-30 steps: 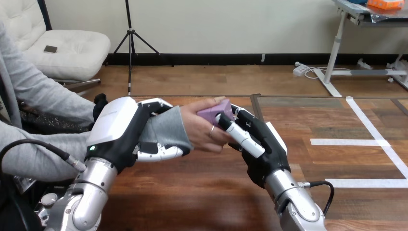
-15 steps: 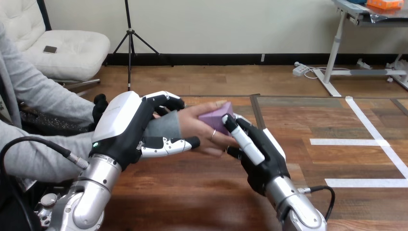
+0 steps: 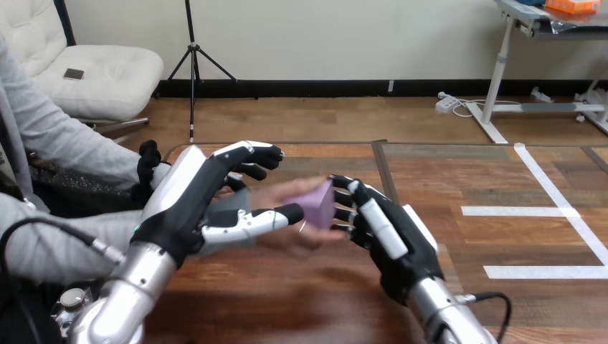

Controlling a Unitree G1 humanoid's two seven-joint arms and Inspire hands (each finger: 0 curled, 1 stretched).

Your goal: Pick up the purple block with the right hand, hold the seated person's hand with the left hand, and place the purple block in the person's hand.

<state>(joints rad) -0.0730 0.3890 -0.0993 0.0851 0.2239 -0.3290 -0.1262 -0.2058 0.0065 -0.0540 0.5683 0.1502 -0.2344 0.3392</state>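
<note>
Off the far left, behind the left hand (image 3: 188, 201), the person's grey-sleeved arm (image 3: 68, 233) reaches in over the bench (image 3: 459, 179). The left hand stands wide. Its fingers (image 3: 247, 152) reach out above with only the tips bent, and its thumb (image 3: 251, 218) lies nearly straight below. The person's grey cuff (image 3: 231, 206) passes through the gap between those fingers and that thumb. The thumb runs across the near side of the cuff, while the fingers stand a little above it rather than wrapped round it.

Just past the left thumb's tip, the person's hand (image 3: 276, 197) shows as a blur, so how its own fingers lie cannot be told. It sits between the two robot hands, nearer the left thumb than the left fingers.

At the right end of that blurred hand is the purple block (image 3: 316, 205). It is tilted, with one corner up, and appears to rest on the person's hand. It is just beyond the left thumb's tip and right in front of the right hand's fingertips.

The right hand (image 3: 398, 240) faces the block with its fingers (image 3: 345, 184) loosely bent and spread, pointing at the block's right face. Whether they touch it cannot be told. Its thumb (image 3: 380, 226) lies back along the top of the hand, off the block, so this hand is not closed round anything.
</note>
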